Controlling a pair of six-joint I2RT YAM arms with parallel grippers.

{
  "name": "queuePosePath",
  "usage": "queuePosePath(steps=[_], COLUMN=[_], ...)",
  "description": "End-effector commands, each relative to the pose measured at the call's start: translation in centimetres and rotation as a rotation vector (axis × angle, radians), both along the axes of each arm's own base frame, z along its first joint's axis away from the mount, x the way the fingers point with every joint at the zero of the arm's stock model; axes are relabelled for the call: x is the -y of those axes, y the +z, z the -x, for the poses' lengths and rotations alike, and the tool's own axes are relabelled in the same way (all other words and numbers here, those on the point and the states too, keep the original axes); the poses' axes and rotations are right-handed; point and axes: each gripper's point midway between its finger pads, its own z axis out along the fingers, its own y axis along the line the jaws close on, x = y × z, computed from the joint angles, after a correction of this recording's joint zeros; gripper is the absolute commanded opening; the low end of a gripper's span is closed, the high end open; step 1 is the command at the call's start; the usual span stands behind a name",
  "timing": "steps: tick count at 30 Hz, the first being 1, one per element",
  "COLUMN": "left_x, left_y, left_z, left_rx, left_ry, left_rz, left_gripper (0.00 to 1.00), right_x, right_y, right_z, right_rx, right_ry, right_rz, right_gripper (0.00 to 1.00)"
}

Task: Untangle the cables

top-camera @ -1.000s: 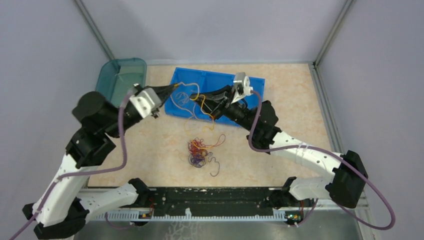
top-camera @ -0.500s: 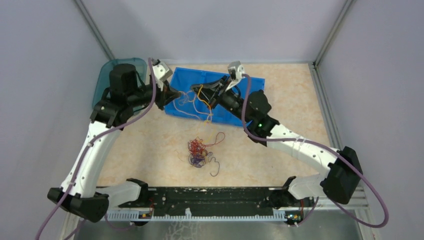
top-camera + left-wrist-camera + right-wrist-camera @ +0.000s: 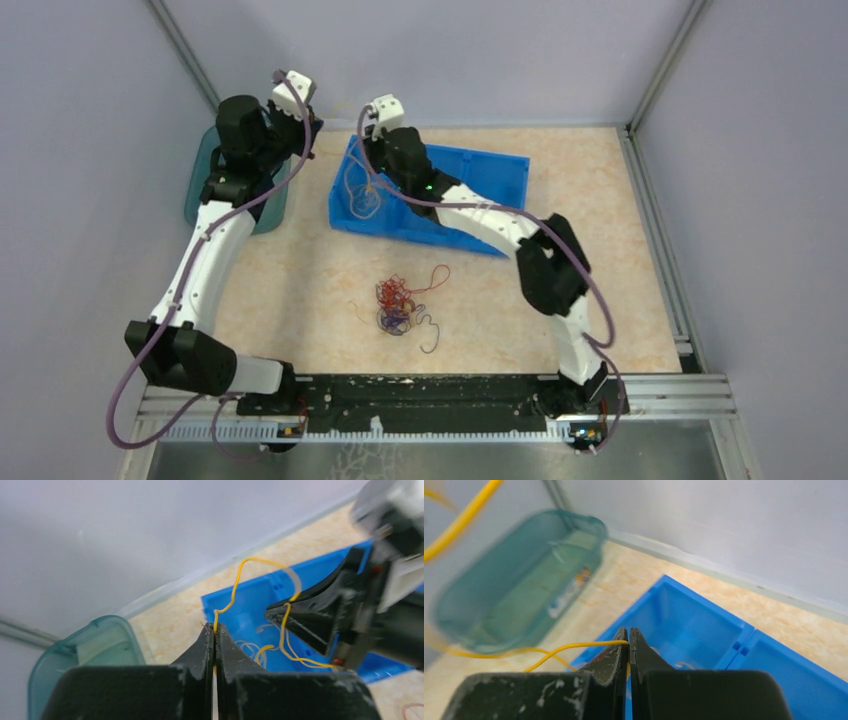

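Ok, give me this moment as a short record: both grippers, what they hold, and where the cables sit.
left gripper: shut on yellow wire
right gripper: shut on the same yellow wire, above blue tray
yellow wire: held in the air between both grippers
tangle of cables: on the table, nearer the arm bases than the tray
teal bin: left of tray
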Motion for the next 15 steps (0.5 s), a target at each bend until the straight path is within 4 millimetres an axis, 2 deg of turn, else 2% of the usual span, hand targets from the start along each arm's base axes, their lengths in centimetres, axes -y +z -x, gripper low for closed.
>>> queuePosePath(steps=[1,2,4,5,7,8,13,15], left_x=[-3.4,-3.8,-4.5,-4.7,-4.7,-4.6,-3.1,-2.5], left_y=[1.4,0.4,-1.3,-1.8,-2.8,-3.1,-3.8,-3.7], left_z=[-2.4,-2.6,-3.2,-3.5,-4.1,-4.4,-5.4,-5.7], left_rx=[0.112,0.100,0.075,0.063,0.036,0.028,-0.019,-0.022], left_ry=[0.134,0.142,0.160,0.158,0.142,0.132,0.047,0.020], left_rz=[0.019,0.010,0.009,0.011,0.030,0.039,0.083,0.102], left_gripper=[0.00,0.00,0.00,0.00,0.00,0.00,0.00,0.00], right_x=[-0.3,-0.6,-1.0,-0.8,-0.6,-0.2,1.6,2.3], right_y=[-3.7,-5.4,-6.9,-8.0,-8.7,-8.7,-6.7,-6.2], right_z=[-6.0,-7.0,-8.4,-8.8,-9.1,-9.2,-9.0,-8.6], right_rx=[-0.009,-0.043,-0.092,-0.123,-0.167,-0.180,-0.202,-0.218], right_ry=[-0.112,-0.110,-0.098,-0.085,-0.055,-0.048,-0.009,0.001], right_rz=[0.153,0.176,0.175,0.177,0.164,0.157,0.118,0.121], right_gripper=[0.00,0.00,0.01,0.09,0.30,0.42,0.74,0.78])
